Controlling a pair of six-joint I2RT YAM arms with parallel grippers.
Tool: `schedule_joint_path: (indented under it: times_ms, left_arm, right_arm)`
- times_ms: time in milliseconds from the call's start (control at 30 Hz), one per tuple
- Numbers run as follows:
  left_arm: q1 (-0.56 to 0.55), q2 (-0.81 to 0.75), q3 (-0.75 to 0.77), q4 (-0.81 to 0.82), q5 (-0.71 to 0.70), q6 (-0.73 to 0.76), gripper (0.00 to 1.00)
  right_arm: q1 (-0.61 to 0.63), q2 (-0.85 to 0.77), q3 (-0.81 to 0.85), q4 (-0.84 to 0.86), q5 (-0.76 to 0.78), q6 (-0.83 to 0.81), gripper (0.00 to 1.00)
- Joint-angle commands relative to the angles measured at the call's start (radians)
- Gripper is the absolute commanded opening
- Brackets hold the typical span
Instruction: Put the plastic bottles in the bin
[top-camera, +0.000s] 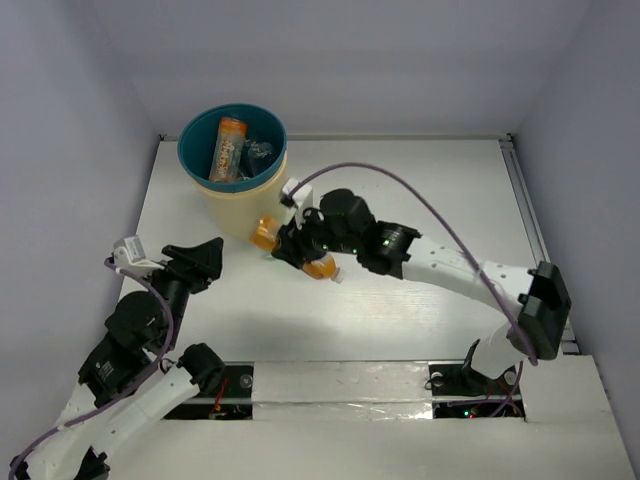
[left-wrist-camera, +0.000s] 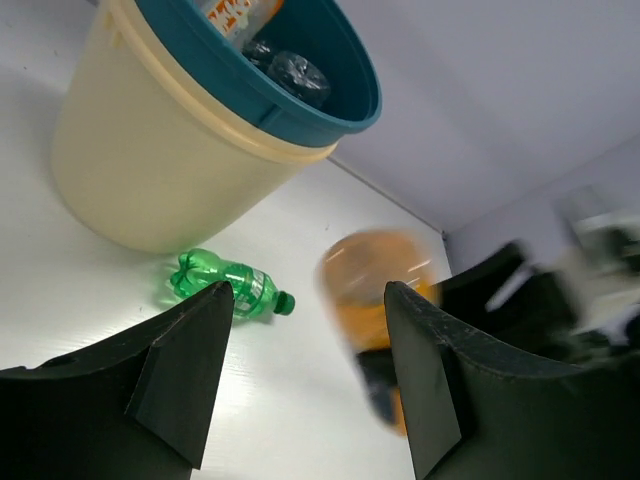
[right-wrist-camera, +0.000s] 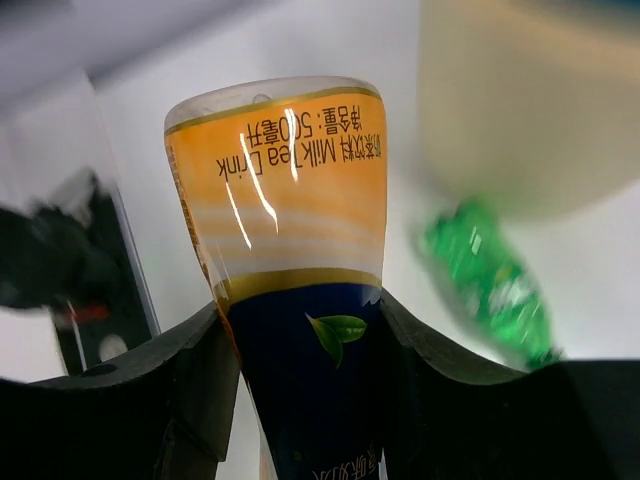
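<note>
Left gripper (left-wrist-camera: 308, 295): on the near left of the table, jaws spread wide with nothing between them, pointed toward the bin and the bottles beside it.
Right gripper (right-wrist-camera: 300, 310): reaches in from the right to the bin's near right side; both fingers are pressed onto the dark-labelled orange bottle.
Dark-labelled orange bottle (right-wrist-camera: 290, 200): clamped around its dark label band, its orange part sticking out past the fingertips. From above it lies slantwise across the jaws, white cap toward the near right, outside the bin and just beside its wall. It is blurred in the left wrist view.
Green bottle (left-wrist-camera: 225, 285): lying on its side on the table, just beside the foot of the bin, green cap pointing away from the bin; whether it touches the wall cannot be told.
Bin (top-camera: 235, 205): upright at the far left of the table, teal rim above a cream body.
Bottles in the bin: an orange one (top-camera: 230, 148) leaning against the left inside, with clear bottles (top-camera: 257, 152) to its right.
Table (top-camera: 400, 320): white.
</note>
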Motion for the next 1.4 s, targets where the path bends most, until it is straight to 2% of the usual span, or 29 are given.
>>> schedule_joint_path:
  times_ms: [0,100,167,333,400,533,733,800,933,1100,1233,1267,1333,1367]
  left_arm:
    - [-0.002,-0.064,-0.002,-0.021,-0.080,0.008,0.59]
    - [-0.002,-0.116,-0.019,-0.028,-0.087,-0.008,0.59]
    - [-0.002,-0.127,-0.016,-0.044,-0.090,-0.011,0.59]
    - [-0.002,-0.135,-0.027,-0.047,-0.061,-0.019,0.58]
    - [-0.002,-0.135,-0.028,-0.039,-0.052,-0.012,0.59]
    - [-0.002,-0.138,-0.025,-0.038,-0.054,-0.006,0.59]
    - [-0.002,-0.139,-0.027,-0.033,-0.049,0.000,0.59]
    - [-0.002,-0.141,-0.025,-0.036,-0.052,-0.002,0.59]
    - [-0.002,-0.136,-0.028,-0.032,-0.052,-0.003,0.59]
    - [-0.002,-0.116,-0.024,-0.032,-0.057,-0.002,0.59]
    - [-0.002,-0.110,-0.024,-0.036,-0.063,-0.003,0.59]
    - [-0.002,-0.108,-0.024,-0.038,-0.063,-0.005,0.59]
    - [-0.002,-0.108,-0.024,-0.041,-0.064,-0.005,0.59]
    - [-0.002,-0.107,-0.024,-0.041,-0.064,-0.005,0.59]
  right_arm:
    - [0.001,-0.062,0.148,0.187,0.046,0.030,0.41]
    - [-0.010,-0.012,0.337,0.264,0.111,0.058,0.40]
    - [-0.040,0.068,0.434,0.339,0.208,0.091,0.40]
    - [-0.114,0.285,0.765,0.500,0.291,0.174,0.38]
    - [-0.152,0.413,0.916,0.510,0.305,0.226,0.38]
    - [-0.188,0.601,1.099,0.534,0.323,0.317,0.40]
    - [-0.188,0.807,1.285,0.521,0.340,0.364,0.48]
    - [-0.188,0.812,1.263,0.524,0.343,0.375,0.51]
    - [-0.188,0.746,1.148,0.554,0.340,0.354,0.75]
    - [-0.188,0.590,1.016,0.574,0.328,0.309,0.87]
    - [-0.188,0.450,0.855,0.586,0.332,0.262,0.88]
    - [-0.188,0.414,0.754,0.590,0.352,0.236,0.86]
    - [-0.188,0.282,0.604,0.647,0.365,0.207,0.75]
    - [-0.197,0.236,0.440,0.666,0.374,0.173,0.68]
